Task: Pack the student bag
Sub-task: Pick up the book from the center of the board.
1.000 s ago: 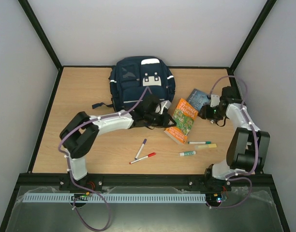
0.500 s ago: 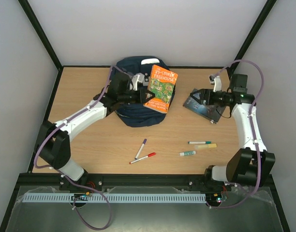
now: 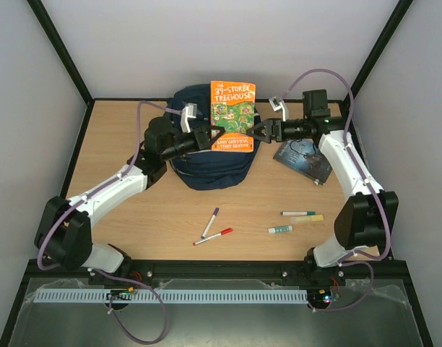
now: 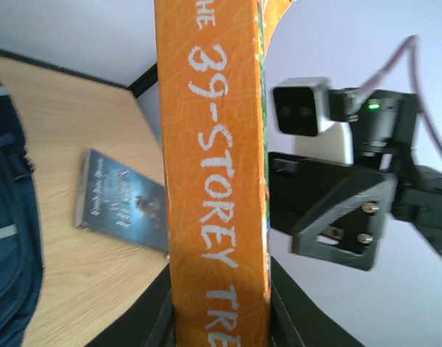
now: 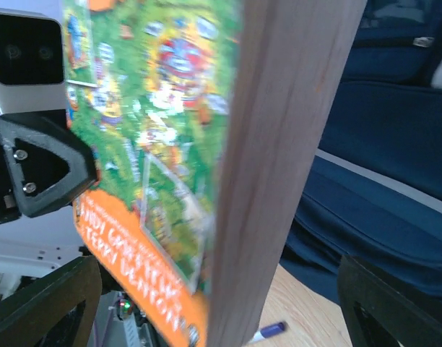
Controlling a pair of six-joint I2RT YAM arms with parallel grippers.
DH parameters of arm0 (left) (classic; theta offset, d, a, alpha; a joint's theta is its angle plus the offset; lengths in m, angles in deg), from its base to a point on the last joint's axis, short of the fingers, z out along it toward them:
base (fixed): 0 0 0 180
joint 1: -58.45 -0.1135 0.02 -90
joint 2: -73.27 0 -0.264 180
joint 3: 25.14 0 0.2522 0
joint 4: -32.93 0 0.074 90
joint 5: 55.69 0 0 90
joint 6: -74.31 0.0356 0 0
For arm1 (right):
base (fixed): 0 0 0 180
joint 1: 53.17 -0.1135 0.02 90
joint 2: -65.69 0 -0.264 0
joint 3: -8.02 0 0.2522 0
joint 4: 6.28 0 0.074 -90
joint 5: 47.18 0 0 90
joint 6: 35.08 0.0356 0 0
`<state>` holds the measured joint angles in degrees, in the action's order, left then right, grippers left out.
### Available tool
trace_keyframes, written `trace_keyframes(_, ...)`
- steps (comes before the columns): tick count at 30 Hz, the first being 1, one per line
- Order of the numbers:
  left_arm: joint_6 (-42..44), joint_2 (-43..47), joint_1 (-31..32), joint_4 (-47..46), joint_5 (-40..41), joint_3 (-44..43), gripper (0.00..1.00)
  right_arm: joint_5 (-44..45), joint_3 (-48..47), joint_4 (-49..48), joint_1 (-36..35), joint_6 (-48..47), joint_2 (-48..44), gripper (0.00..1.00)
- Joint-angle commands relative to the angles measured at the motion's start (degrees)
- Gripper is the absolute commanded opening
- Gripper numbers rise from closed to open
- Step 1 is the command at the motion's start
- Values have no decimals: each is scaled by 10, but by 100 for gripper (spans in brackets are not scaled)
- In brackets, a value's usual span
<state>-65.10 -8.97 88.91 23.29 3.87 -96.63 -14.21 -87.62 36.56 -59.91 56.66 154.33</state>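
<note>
Orange book [image 3: 232, 116] is off the surface [image 3: 134, 210] versus a second ago. It lay flat at the bag's 3 o'clock; it now stands upright, cover toward the top camera, over the student bag [image 3: 206, 165]. Your left arm swung round and reaches in from 9 o'clock. Your right arm left the blue book [image 3: 302, 156] and came in at the orange book's 3 o'clock edge, spreading wider on the way. The bag went from front-up to a slumped heap.

Current state:
- Left fingers [image 3: 208, 135] are clamped on the orange book near its lower spine corner. The spine runs up between them in the left wrist view.
- Right fingers [image 5: 44, 303] are apart, one on each side of the book's page edge. You can't tell if either one touches it.
- The bag sits at 12 o'clock on the surface, near the back edge, directly under the book.
- The book is above the bag, not in it. No view shows whether the top is unzipped or what the bag holds.
- The blue book lies flat at 2 o'clock, apart from the bag.
- Purple marker [image 3: 210, 222] and red marker [image 3: 214, 236] are at 6 o'clock.
- Green pen [image 3: 298, 213], yellow stick [image 3: 308, 218] and a small green-capped tube [image 3: 280, 230] are at 5 o'clock.
</note>
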Motion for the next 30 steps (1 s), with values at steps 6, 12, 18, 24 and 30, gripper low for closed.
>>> trace_keyframes(6, -81, 33, -2, -199, -46, -1, 3, -101, -56, -57, -26, 92, 42, 93)
trace_keyframes(12, -96, 19, -5, -218, -46, 8, 2, -181, -50, -65, -31, 96, 29, 92)
trace_keyframes(18, -106, 3, -11, -231, -42, 23, 3, -226, -49, -65, -32, 106, 3, 87)
trace_keyframes(24, -86, 0, -14, -209, -32, 30, 3, -218, -44, -72, -32, 132, -19, 78)
trace_keyframes(30, -70, -3, -14, -195, -30, 35, 2, -184, -25, -120, -32, 188, -35, 64)
